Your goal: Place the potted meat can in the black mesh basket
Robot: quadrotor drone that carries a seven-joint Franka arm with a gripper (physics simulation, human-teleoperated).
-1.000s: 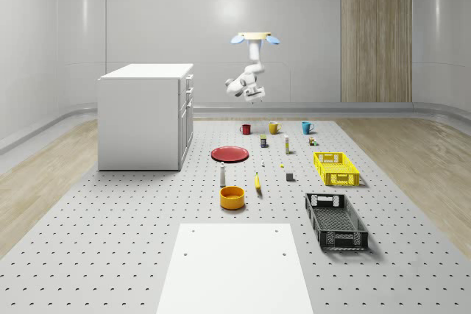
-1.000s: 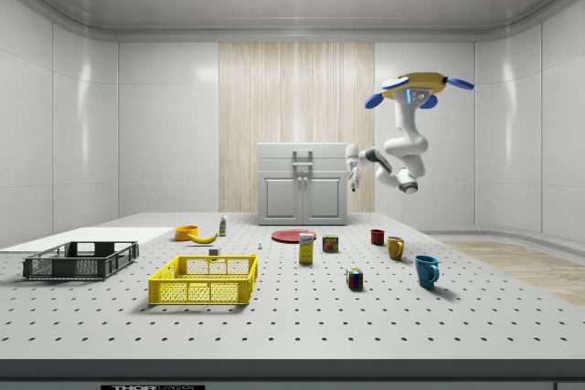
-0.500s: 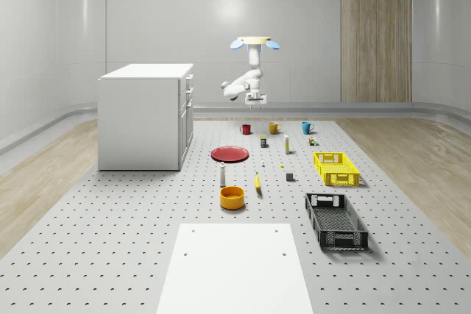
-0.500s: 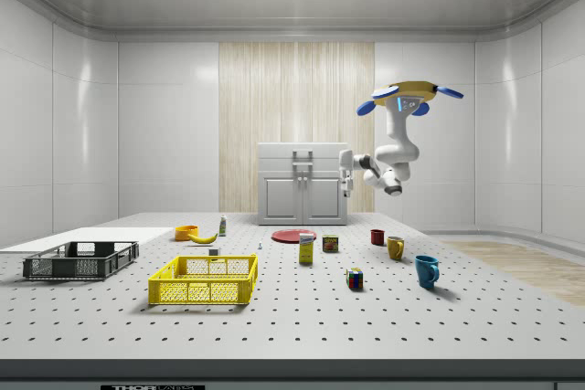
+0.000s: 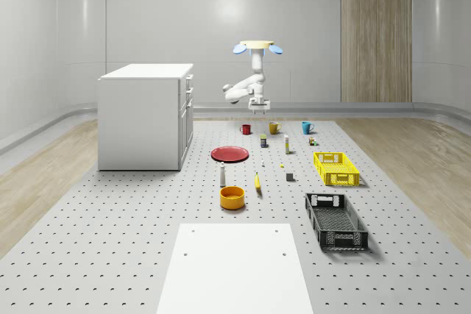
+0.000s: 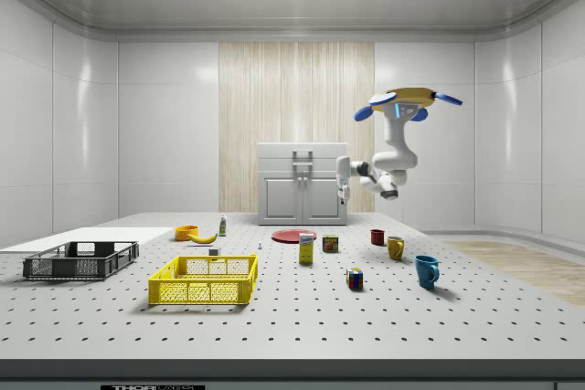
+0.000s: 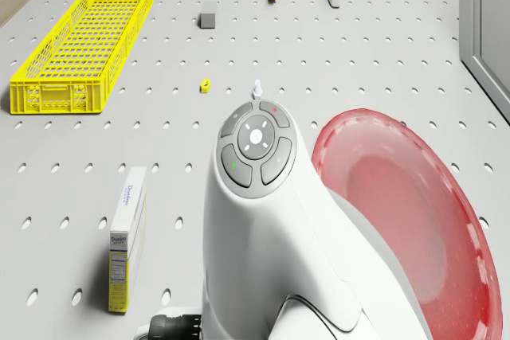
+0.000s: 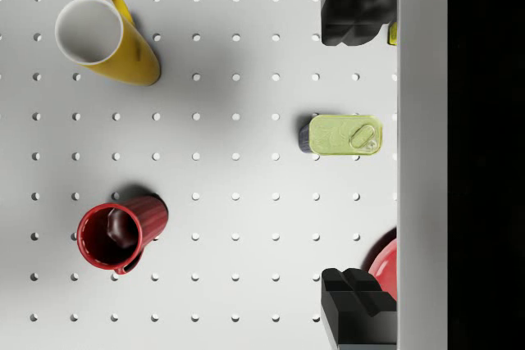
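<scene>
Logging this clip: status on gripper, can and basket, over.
Drone hovering above the mugs' end of the table. Gripper open, high over potted meat can, nothing held. Can on table. Black mesh basket far off. Path clear.

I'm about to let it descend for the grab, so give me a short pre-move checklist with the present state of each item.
1. Potted meat can lies between the claw fingers in the wrist view: ok.
2. Claw open, with nothing held: ok.
3. Drone hovers above the far end of the table, claw well above the can: ok.
4. Neighbours stand apart from the can: the yellow mug, red mug and red plate: ok.
5. Black mesh basket sits upright and looks empty: ok.
6. Exact centring of the claw over the can: cannot tell.
</scene>
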